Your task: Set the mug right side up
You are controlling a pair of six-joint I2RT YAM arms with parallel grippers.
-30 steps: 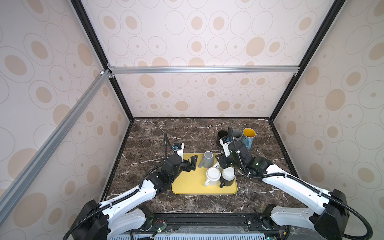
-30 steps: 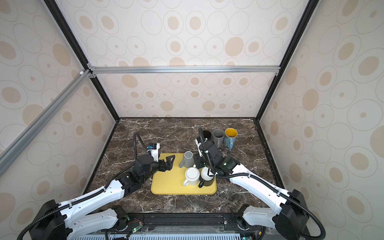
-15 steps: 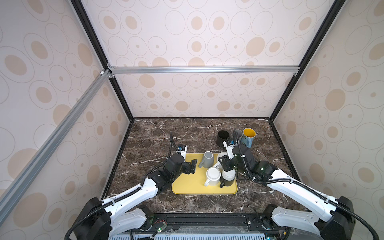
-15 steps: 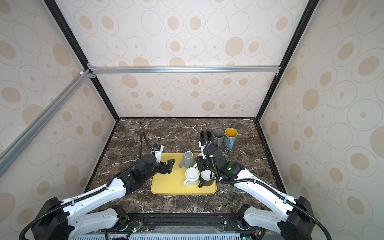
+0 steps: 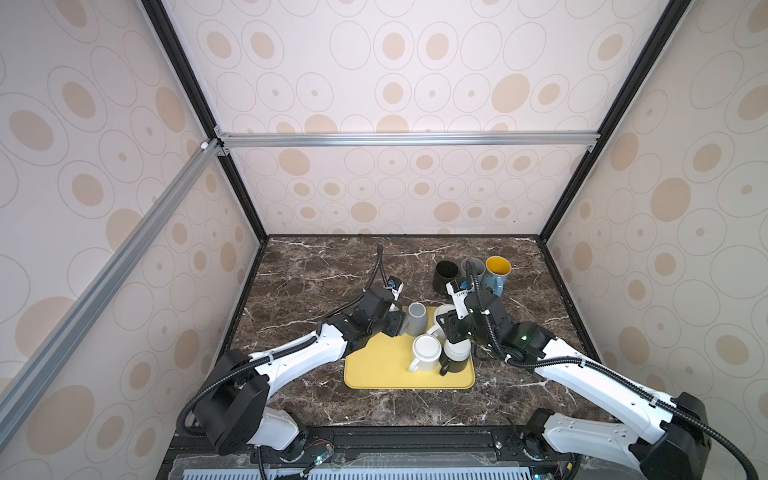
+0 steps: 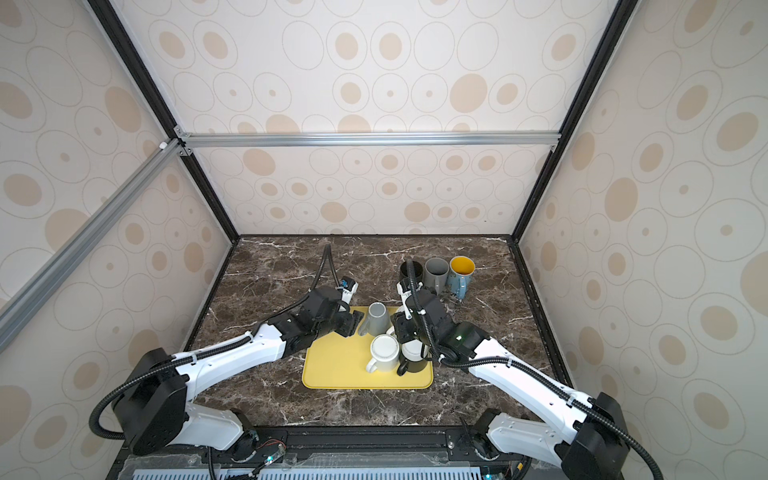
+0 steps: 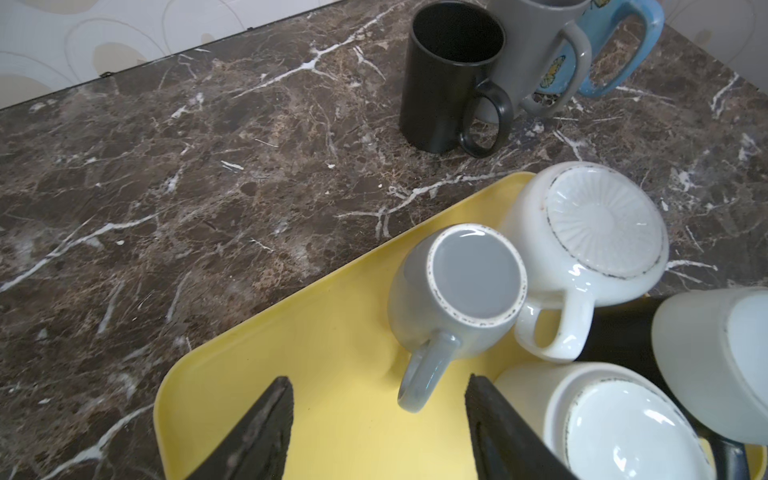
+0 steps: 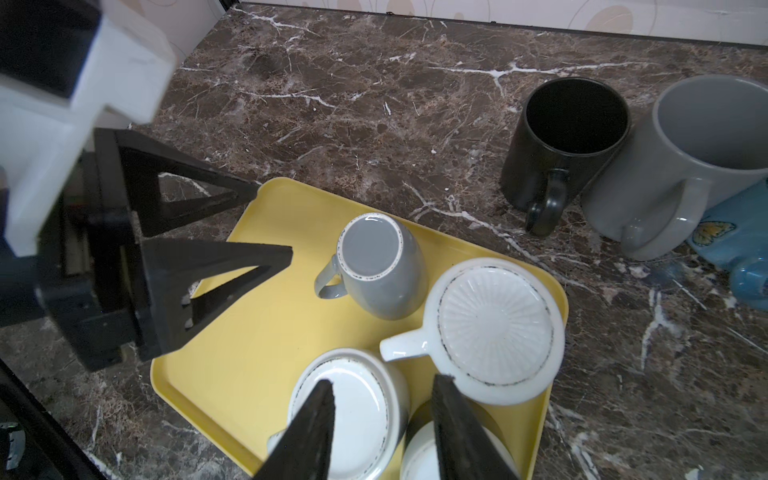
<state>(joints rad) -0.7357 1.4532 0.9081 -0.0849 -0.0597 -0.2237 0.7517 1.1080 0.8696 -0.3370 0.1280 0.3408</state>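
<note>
Grey mug (image 5: 417,319) stands inverted at 12 o'clock on the yellow tray (image 5: 374,368), axis vertical, handle toward 8 o'clock facing the left gripper (image 7: 376,386), jaws parted; right gripper (image 8: 385,381) gapes empty.

I see the grey mug (image 6: 379,318) inverted, base uppermost. It stands on the yellow tray (image 6: 332,370), at the far edge, handle leftward.
</note>
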